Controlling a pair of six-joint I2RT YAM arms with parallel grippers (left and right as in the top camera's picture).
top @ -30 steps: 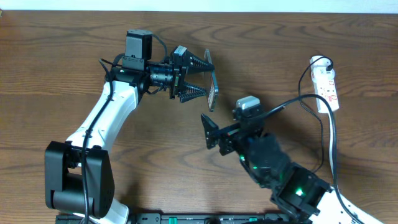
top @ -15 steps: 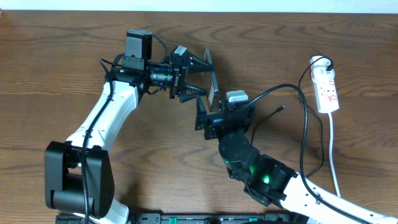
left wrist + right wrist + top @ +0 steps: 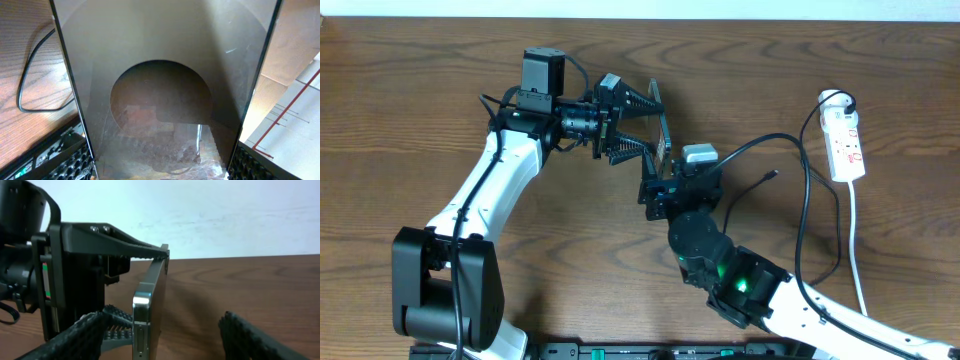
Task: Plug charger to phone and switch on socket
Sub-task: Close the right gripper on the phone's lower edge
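My left gripper (image 3: 653, 124) is shut on the phone (image 3: 663, 138) and holds it on edge above the table. In the left wrist view the phone's dark glass (image 3: 165, 75) fills the frame between the fingers (image 3: 160, 172). My right gripper (image 3: 651, 187) is closing but still empty at the phone's near end. In the right wrist view the phone's metal edge (image 3: 142, 325) stands between the open fingers (image 3: 165, 340), close to the left one. The charger, a thin black cable (image 3: 807, 200), loops from the socket (image 3: 844, 135); its tip (image 3: 775, 175) lies loose on the table.
The socket's white lead (image 3: 855, 250) runs down the right side toward the front edge. A loop of black cable (image 3: 30, 75) shows on the wood in the left wrist view. The right arm's body (image 3: 720, 260) sits front right.
My right gripper has moved left and up to the phone's near end, and is closing. The left arm and the phone have not moved.
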